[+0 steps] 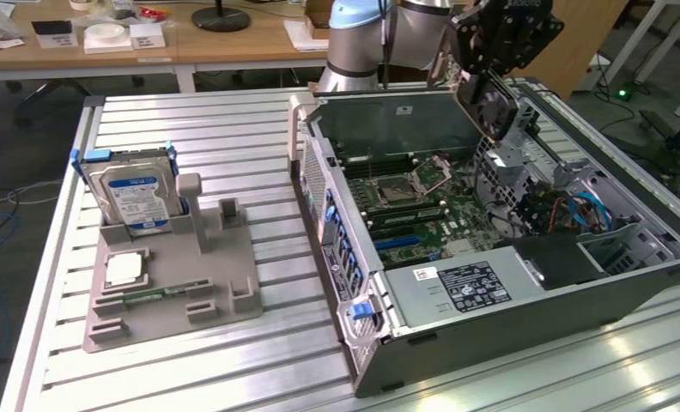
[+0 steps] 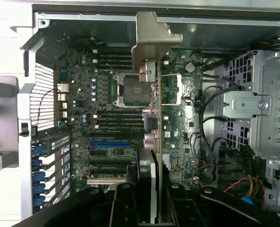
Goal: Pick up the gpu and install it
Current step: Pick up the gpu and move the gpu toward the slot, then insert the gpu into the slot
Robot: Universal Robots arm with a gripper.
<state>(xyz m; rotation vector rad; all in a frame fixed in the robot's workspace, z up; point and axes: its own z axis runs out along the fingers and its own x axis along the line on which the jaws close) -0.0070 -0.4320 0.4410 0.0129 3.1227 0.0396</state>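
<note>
Black robot hand is clamped on the gpu, a thin dark flat circuit card with a silver metal end bracket. The card is held in the air, on edge, above the open grey computer case at the case's far end; it is not in a slot.

In the wrist view the hand has a finger on each side of the gpu, seen edge-on. The bracket points away from the camera toward the case wall. The card's edge lies over the green motherboard, just beside the square silver CPU socket. The blue expansion slot is bare.

On the slatted aluminium table, on the exterior view's left and well apart from the case, sits a grey moulded holder. A silver hard drive with blue-white label stands upright in it. A square silver chip and a small green memory stick lie near the holder's front.
</note>
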